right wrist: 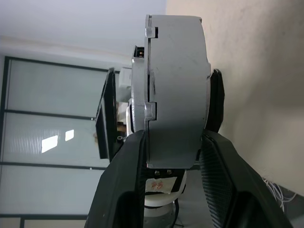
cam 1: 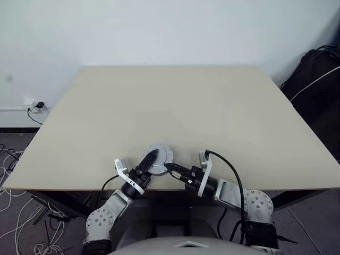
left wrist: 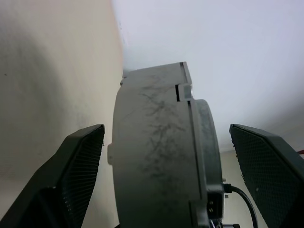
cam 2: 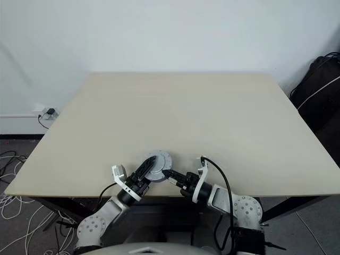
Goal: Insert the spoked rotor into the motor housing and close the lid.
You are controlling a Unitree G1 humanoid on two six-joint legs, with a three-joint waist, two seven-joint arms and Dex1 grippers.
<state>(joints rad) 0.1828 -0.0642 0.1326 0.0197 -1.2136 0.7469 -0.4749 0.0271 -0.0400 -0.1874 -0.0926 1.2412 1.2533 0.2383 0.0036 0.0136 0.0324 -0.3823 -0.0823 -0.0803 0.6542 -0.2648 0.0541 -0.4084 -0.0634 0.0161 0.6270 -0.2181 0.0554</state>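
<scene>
While left pincer (left wrist: 164, 190) gapes, right pincer (right wrist: 171, 156) clamps lid (cam 1: 159, 157).

The right gripper (right wrist: 173, 156) clamps a silver-grey round assembly edge-on, one black textured finger (right wrist: 126, 185) on each flat face. The thicker part of it is a smooth grey drum, the motor housing (right wrist: 180, 90); against it sits a thinner notched disc, the lid (right wrist: 140, 95) (the seam between them jogs in a step partway along the rim). Behind the assembly, the left gripper's fingers (right wrist: 105, 118) stand on either side of it. The beige desk (right wrist: 256, 85) lies beyond, and glass panels with a white wall fill the other side.
</scene>
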